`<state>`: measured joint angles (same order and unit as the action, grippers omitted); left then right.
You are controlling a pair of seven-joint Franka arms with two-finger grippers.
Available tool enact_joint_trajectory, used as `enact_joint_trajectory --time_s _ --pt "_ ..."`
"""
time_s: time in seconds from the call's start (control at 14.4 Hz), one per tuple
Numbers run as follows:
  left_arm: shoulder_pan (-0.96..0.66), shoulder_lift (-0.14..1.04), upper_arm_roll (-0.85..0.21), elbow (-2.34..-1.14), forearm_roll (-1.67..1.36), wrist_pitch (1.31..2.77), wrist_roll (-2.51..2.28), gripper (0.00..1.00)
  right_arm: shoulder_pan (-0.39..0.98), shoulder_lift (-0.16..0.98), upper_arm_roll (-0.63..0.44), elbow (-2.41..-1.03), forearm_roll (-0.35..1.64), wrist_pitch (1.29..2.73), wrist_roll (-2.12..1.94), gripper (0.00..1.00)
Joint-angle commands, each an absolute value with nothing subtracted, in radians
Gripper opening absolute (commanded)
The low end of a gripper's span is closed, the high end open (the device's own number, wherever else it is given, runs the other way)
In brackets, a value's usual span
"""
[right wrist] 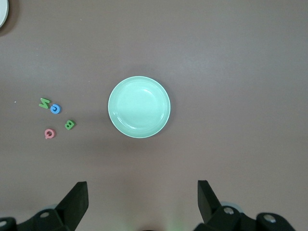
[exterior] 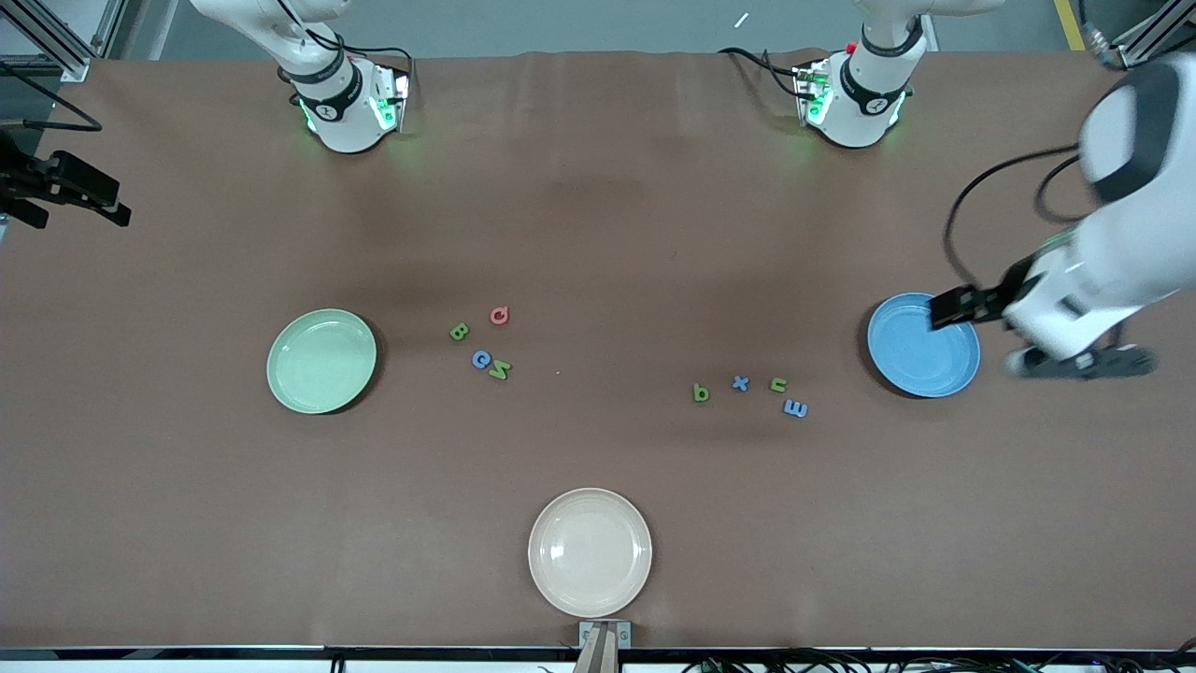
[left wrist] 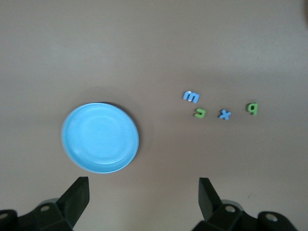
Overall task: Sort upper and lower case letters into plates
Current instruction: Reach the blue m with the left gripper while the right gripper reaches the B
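Both grippers, left (left wrist: 143,199) and right (right wrist: 142,199), I held wide open above the blue plate (exterior: 923,344) and green plate (exterior: 321,361); letters (exterior: 745,391) lay between.

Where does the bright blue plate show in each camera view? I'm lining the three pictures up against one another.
Front view: the blue plate lies at the left arm's end of the table, under the left gripper.
Left wrist view: the plate lies low in the picture, just above the open fingers.
Right wrist view: not in it.
Shared landmark: the blue m, the letter closest to the plate.
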<state>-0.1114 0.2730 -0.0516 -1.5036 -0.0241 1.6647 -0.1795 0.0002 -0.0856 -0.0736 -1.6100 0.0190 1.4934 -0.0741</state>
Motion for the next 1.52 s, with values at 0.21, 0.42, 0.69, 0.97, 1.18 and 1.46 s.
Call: enact_joint_trajectory --time_s 0.21,0.42,0.69,0.97,1.18,1.46 --pt "-0.215 0.367 -0.049 -1.615 -0.028 1.911 -0.388 1.00 -0.009 -0.055 -0.077 -1.594 0.015 1.491 -0.072 1.00" --pt "-0.239 0.367 -0.049 -1.764 -0.026 2.135 -0.439 1.00 -0.035 -0.007 -0.077 -1.594 0.028 1.512 -0.072 1.00" --pt "-0.256 0.376 -0.048 -1.925 -0.014 2.382 -0.494 1.00 -0.040 0.158 -0.077 -1.549 0.000 1.526 -0.074 1.00" --pt "-0.264 0.469 -0.048 -1.957 0.049 2.465 -0.494 1.00 -0.026 0.156 -0.071 -1.560 -0.003 1.523 0.094 1.00" --pt "-0.265 0.557 -0.048 -1.908 0.089 2.468 -0.495 1.00 0.011 0.153 -0.069 -1.588 0.044 1.528 0.239 1.00" --pt "-0.261 0.627 -0.048 -1.841 0.094 2.468 -0.486 1.00 0.060 0.143 -0.069 -1.712 0.135 1.667 0.431 1.00"
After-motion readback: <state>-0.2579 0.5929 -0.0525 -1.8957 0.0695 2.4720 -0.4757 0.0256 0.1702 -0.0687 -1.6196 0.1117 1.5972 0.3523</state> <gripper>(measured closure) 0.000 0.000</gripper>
